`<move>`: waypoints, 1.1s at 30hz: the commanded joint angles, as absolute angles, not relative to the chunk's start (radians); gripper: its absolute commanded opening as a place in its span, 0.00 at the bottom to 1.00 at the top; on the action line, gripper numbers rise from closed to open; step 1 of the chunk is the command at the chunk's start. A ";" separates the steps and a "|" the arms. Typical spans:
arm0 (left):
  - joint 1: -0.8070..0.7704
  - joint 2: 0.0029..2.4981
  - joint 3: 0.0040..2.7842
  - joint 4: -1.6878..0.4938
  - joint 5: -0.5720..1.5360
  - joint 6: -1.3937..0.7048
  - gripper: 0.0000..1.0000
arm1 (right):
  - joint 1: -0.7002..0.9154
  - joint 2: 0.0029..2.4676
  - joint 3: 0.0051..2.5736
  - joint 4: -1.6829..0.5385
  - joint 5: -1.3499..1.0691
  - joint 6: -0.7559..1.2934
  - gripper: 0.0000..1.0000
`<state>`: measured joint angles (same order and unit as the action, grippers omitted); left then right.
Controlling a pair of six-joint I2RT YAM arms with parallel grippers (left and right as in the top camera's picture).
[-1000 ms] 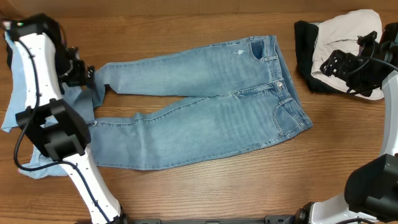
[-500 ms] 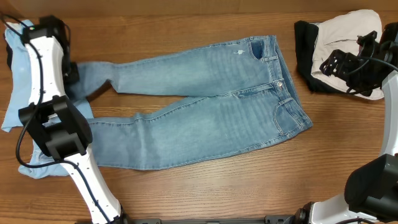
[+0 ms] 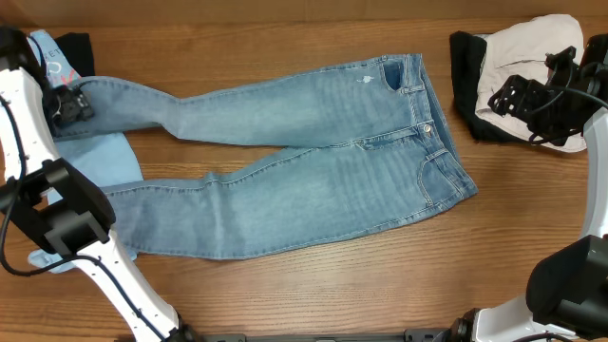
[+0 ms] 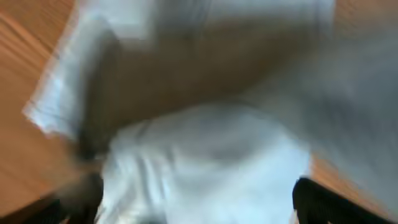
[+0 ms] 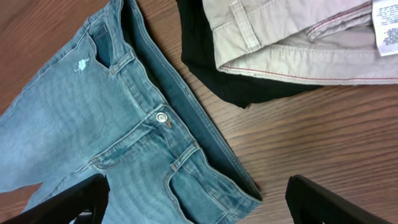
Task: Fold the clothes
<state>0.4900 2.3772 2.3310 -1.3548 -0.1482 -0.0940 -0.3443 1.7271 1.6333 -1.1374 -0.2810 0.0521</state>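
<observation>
Two arms, one pair of jeans point(image 3: 313, 161), and it's lying flat across the middle of the wooden table point(image 3: 285, 294). The waistband is at the right and both legs run off to the left. The upper leg stretches all the way out to the left gripper point(image 3: 68, 104), which sits right at the hem. The lower leg ends near the left arm's base.

The left wrist camera is badly smeared. You can just make out dark fingers point(image 4: 323, 199) in the two bottom corners, so the jaws look spread wide, with pale fabric filling the space between. I can't tell whether they're actually touching the cloth.

A pale-blue T-shirt point(image 3: 100, 157) lies under the leg ends on the left, with a printed bit showing up by the top corner beside some black cloth point(image 3: 78, 46).

Over at the top right, beige trousers point(image 3: 527, 43) are heaped on a black garment point(image 3: 465, 57), just beside the waistband but apart from it. The right gripper point(image 3: 505, 95) hovers over that pile with its jaws wide and nothing in them. Its wrist camera shows the jeans' button point(image 5: 162, 117), a small rip point(image 5: 81, 64) near the front pocket, and a white label point(image 5: 385, 25) on the trousers.
</observation>
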 commanded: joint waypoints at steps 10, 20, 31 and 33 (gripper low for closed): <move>0.472 2.127 2.708 -1.607 0.338 -0.021 1.00 | -0.137 1.869 1.646 -0.897 -0.316 -0.086 1.00; 0.356 2.040 2.704 -1.689 0.476 0.131 1.00 | -0.060 2.171 1.646 -0.534 -0.317 -0.048 0.82; 0.311 2.040 2.703 -1.689 0.430 0.131 1.00 | -0.057 2.246 1.655 -0.449 -0.403 0.040 0.04; 0.311 2.040 2.703 -1.689 0.430 0.131 1.00 | -0.061 2.228 1.699 -0.503 -0.401 0.050 0.04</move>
<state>0.3138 2.0659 2.6972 -1.6875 0.4355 0.1089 -0.0582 2.2528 1.6386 -0.4614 -0.3882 0.0177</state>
